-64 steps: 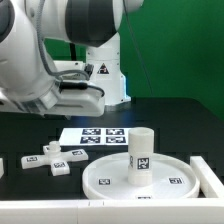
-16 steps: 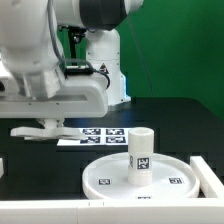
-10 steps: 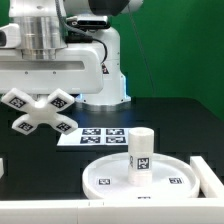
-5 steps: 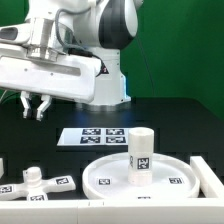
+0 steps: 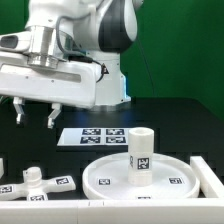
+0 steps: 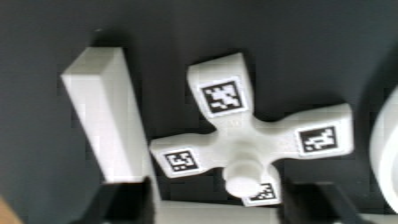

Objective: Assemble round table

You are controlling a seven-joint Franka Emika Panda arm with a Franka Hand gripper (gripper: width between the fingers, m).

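Observation:
The round table's large rimmed disc [image 5: 108, 178] lies flat at the front of the black table, towards the exterior view's right. The short thick leg [image 5: 141, 155] stands upright on its middle. The cross-shaped foot [image 5: 38, 184] lies on the table at the exterior view's left, its peg pointing up. My gripper [image 5: 35, 113] hangs well above the foot, open, with nothing between its fingers [image 5: 18, 112]. In the wrist view the foot [image 6: 240, 135] lies beneath the gripper [image 6: 231, 205], and its tags are readable.
The marker board [image 5: 98, 136] lies behind the disc. A long white bar [image 6: 98, 115] lies beside the foot in the wrist view. A white ledge [image 5: 60, 210] runs along the table's front edge. The arm's white base [image 5: 105, 80] stands at the back.
A second ago the foot was up in the air at the gripper. It now lies on the table at the exterior view's left, and the fingers have spread apart.

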